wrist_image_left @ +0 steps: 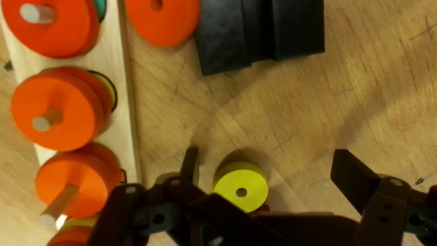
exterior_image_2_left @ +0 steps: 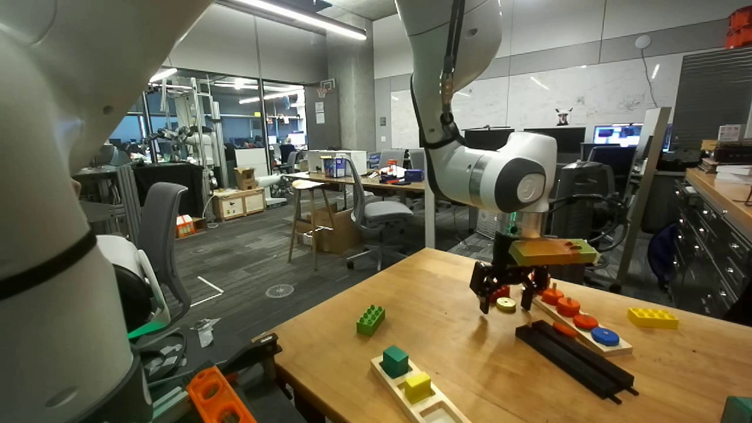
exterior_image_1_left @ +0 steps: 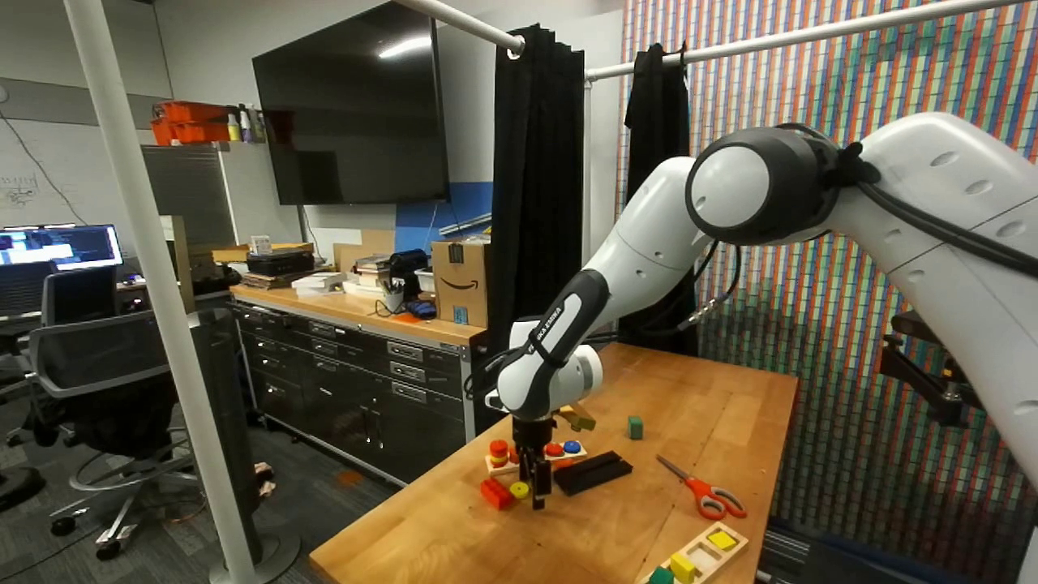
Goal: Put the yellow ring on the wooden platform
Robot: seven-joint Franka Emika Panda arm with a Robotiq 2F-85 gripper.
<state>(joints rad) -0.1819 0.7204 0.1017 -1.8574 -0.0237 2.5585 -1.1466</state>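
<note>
We see the yellow ring (wrist_image_left: 241, 179) lying on the worktop (wrist_image_left: 290, 112), just beside the red brick (exterior_image_1_left: 495, 493). In the wrist view it shows between the fingers (wrist_image_left: 353, 179) of the pincer (wrist_image_left: 265, 153), which stand wide apart. Near it is the pegged wooden platform (wrist_image_left: 121, 136) with its orange rings (wrist_image_left: 70, 99). A loose orange disc (wrist_image_left: 167, 27) lies between that platform and the black grooved piece (exterior_image_2_left: 574, 359). Farther out we find scissors (exterior_image_1_left: 697, 488) and a wooden tray (exterior_image_1_left: 707, 556) holding green and yellow blocks (exterior_image_1_left: 683, 568).

On your robot arm (exterior_image_1_left: 653, 231), a dark panel (exterior_image_1_left: 550, 325) reads "KA EMIKA", the start covered. You also see Amazon's curved-arrow logo (exterior_image_1_left: 461, 285) on a cardboard box (exterior_image_1_left: 460, 272). The writing (exterior_image_2_left: 631, 103) on the whiteboard (exterior_image_2_left: 531, 108) is illegible.
</note>
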